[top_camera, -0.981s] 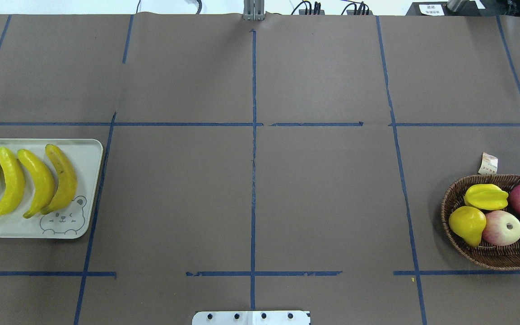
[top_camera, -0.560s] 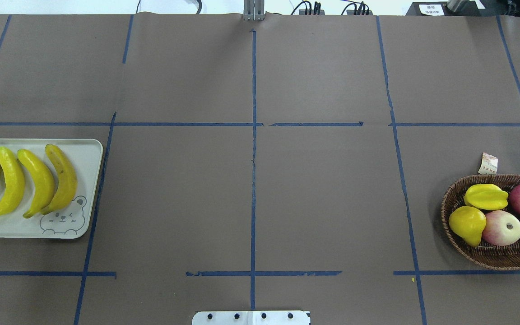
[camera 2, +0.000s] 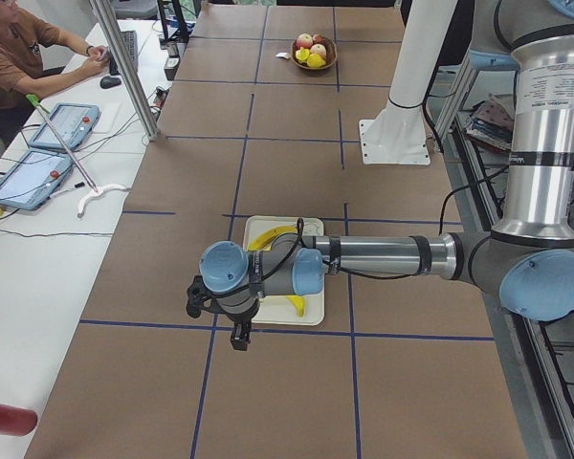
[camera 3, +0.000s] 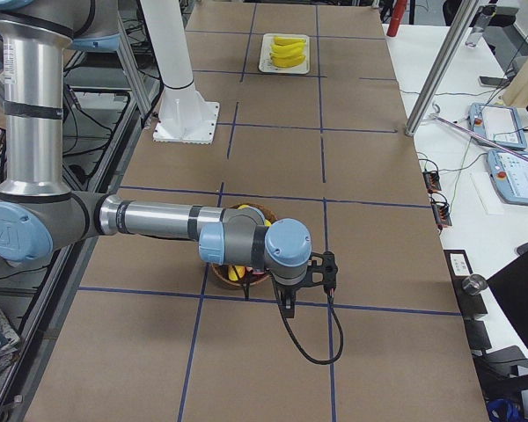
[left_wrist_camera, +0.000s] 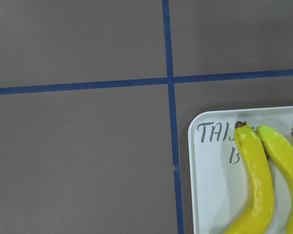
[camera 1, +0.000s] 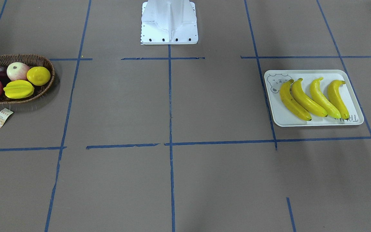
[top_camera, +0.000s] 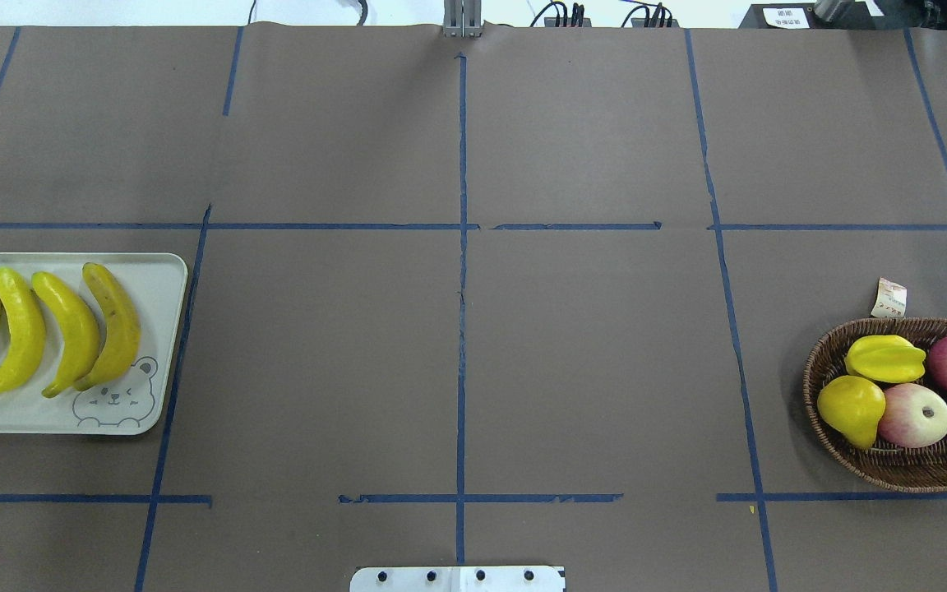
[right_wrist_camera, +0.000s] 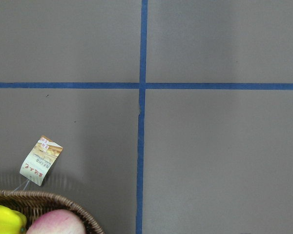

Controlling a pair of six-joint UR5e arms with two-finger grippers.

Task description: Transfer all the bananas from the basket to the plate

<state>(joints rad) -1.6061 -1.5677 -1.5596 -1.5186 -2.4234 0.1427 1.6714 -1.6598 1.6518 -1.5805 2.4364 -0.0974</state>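
Since all four bananas [top_camera: 77, 333] lie side by side on the plate [top_camera: 163, 288], the task looks done; the basket [top_camera: 825, 349] (well apart from the plate) holds only other fruit [top_camera: 913, 415]. Whether the left gripper [camera 2: 238, 338] or right gripper [camera 3: 287, 307] is clenched, I cannot tell.

Four bananas [camera 1: 306, 100] of smooth, glossy yellow plastic lie on a matt, pale plate [top_camera: 163, 284] that looks like smooth plastic. The basket [top_camera: 893, 470] is rough, dark woven wicker with a paper tag [right_wrist_camera: 41, 160]. The tabletop covering [top_camera: 588, 353] is matt brown paper, crossed by blue tape [top_camera: 461, 329].
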